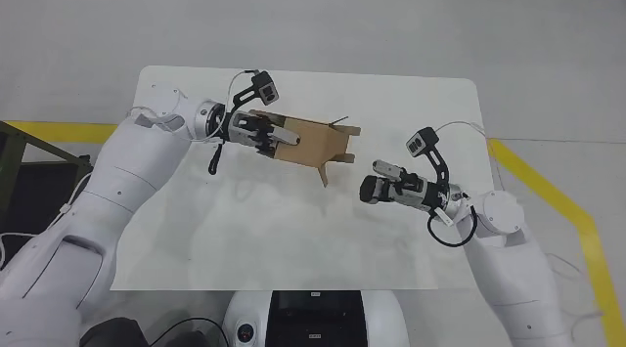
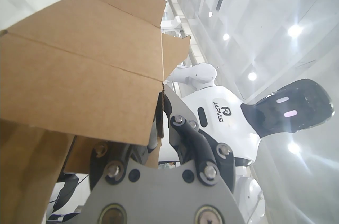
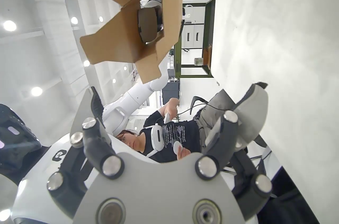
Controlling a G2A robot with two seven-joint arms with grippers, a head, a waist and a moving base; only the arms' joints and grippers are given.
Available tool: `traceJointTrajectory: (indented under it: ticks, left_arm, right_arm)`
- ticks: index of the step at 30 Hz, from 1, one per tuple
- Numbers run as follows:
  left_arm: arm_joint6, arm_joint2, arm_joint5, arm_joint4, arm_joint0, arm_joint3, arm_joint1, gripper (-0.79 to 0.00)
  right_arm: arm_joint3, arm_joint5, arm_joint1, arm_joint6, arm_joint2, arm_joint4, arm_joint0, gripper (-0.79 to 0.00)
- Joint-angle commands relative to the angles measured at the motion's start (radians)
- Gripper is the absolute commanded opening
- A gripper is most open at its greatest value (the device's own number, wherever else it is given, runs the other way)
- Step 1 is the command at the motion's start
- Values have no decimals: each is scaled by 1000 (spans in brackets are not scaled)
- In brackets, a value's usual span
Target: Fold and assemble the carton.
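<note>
Cardboard carton [image 1: 313,142] was held off the white table [image 1: 245,239], one wall pinched between the fingers of the left gripper [image 1: 278,136], its loose flaps pointing away from them. Opposite, the right gripper [image 1: 376,179] was spread and empty, fingertips near those flaps but apart.

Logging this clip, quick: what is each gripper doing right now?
Left gripper: closed on one end of the carton.
Right gripper: open, holding nothing.
</note>
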Motion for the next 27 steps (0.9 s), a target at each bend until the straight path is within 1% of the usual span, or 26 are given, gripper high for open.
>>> traceJointTrajectory:
  ticks: [1, 5, 7, 9, 18, 21, 25, 27]
  left_arm:
    - [0, 40, -28, -27, -13, -20, 17, -785]
    - [0, 119, -85, -74, -45, -61, 51, -785]
    - [0, 154, -88, -98, -63, -75, 67, -785]
    - [0, 175, -88, -120, -77, -79, 80, -785]
    - [0, 175, -88, -120, -77, -79, 80, -785]
    - [0, 175, -88, -120, -77, -79, 80, -785]
    - [0, 175, -88, -120, -77, -79, 80, -785]
    - [24, 171, -76, -124, -63, -88, 79, -785]
  right_arm:
    - [9, -9, 4, 21, -1, -23, 6, 0]
    - [29, -41, 8, 43, -11, -41, 16, 0]
    - [41, -65, 9, 41, -15, -53, 23, 0]
    - [41, -65, 9, 41, -15, -53, 23, 0]
    - [41, -65, 9, 41, -15, -53, 23, 0]
    - [32, -73, 10, 15, -23, -73, 23, 0]
    - [65, -88, 16, 63, -35, -102, 49, 0]
    - [91, -103, 17, 77, -39, -103, 59, 0]
